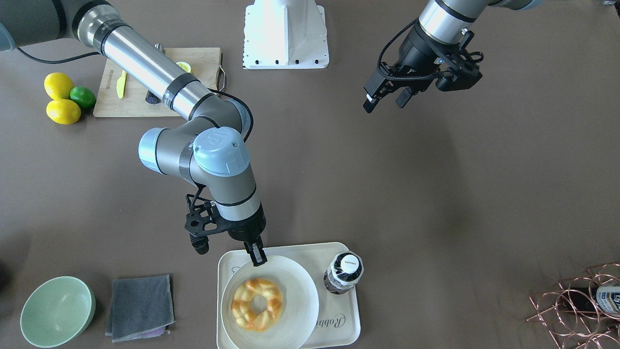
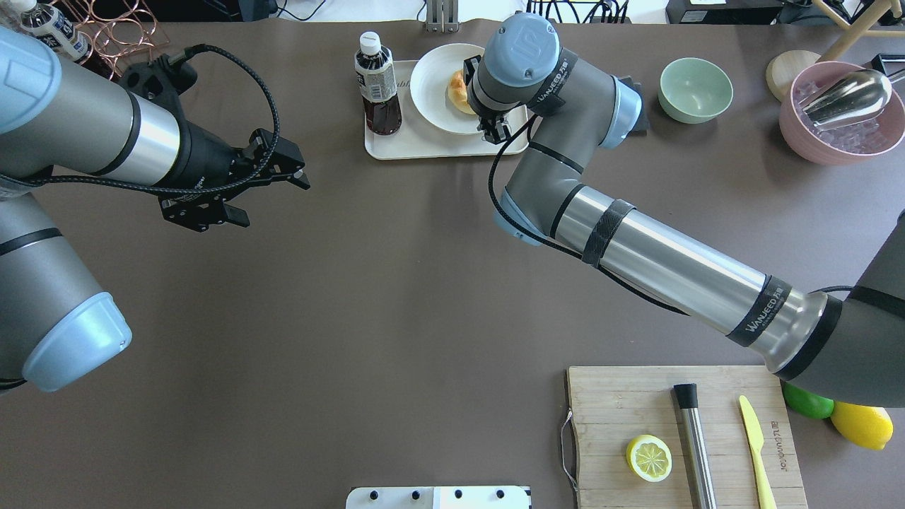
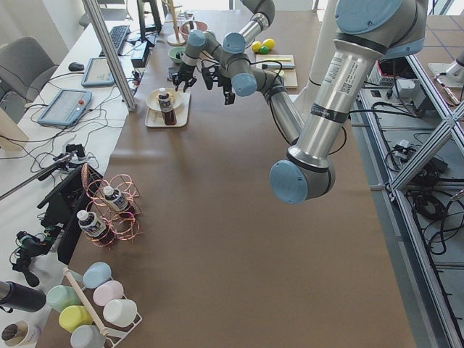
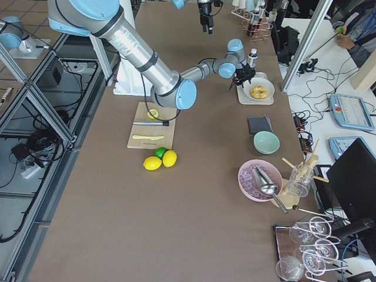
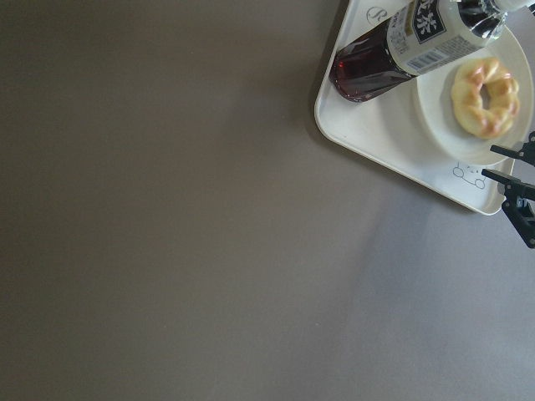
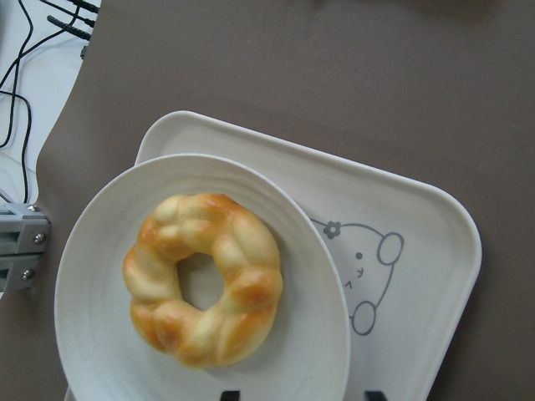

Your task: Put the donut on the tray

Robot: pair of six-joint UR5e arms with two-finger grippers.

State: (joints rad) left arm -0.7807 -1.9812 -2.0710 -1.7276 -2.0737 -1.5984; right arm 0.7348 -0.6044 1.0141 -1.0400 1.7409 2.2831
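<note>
as the golden braided donut [image 6: 251,288] lies on a round white plate [image 6: 92,242] — right gripper [image 6: 302,393], jaws apart, hangs just robot-side.

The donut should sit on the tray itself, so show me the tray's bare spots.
Bare tray: the Rabbit-script strip between plate, bottle and the tray's rim, and the animal-drawing corner beside the plate, under the right end effector. Crowded: the plate, holding the donut, covers most of the tray.
</note>
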